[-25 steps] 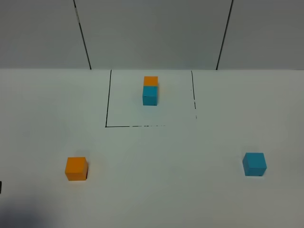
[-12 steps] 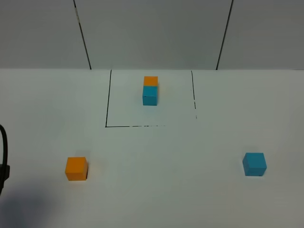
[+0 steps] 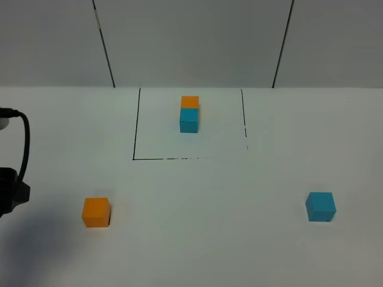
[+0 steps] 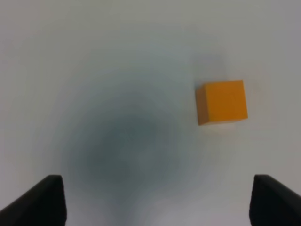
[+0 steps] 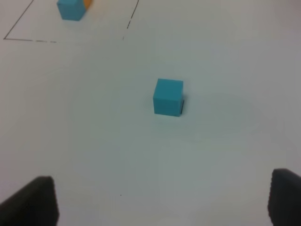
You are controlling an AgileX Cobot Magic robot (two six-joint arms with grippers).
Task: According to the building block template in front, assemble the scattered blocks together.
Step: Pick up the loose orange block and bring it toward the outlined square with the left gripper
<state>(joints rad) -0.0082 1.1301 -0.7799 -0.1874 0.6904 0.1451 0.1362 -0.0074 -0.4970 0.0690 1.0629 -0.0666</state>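
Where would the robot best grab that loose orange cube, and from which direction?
By two opposite side faces of the loose orange cube, coming straight down from above. It sits flat on the white table with nothing near it, so its flat, parallel sides are all free. The left gripper, open, is nearest, but the cube lies off its centre line, so it likely must shift first.

Bright, even, diffuse light; a soft dark shadow blurs the table in the left wrist view.

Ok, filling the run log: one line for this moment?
left gripper: open, orange cube ahead; right gripper: open, blue cube ahead; template: inside outline; grasped: nothing
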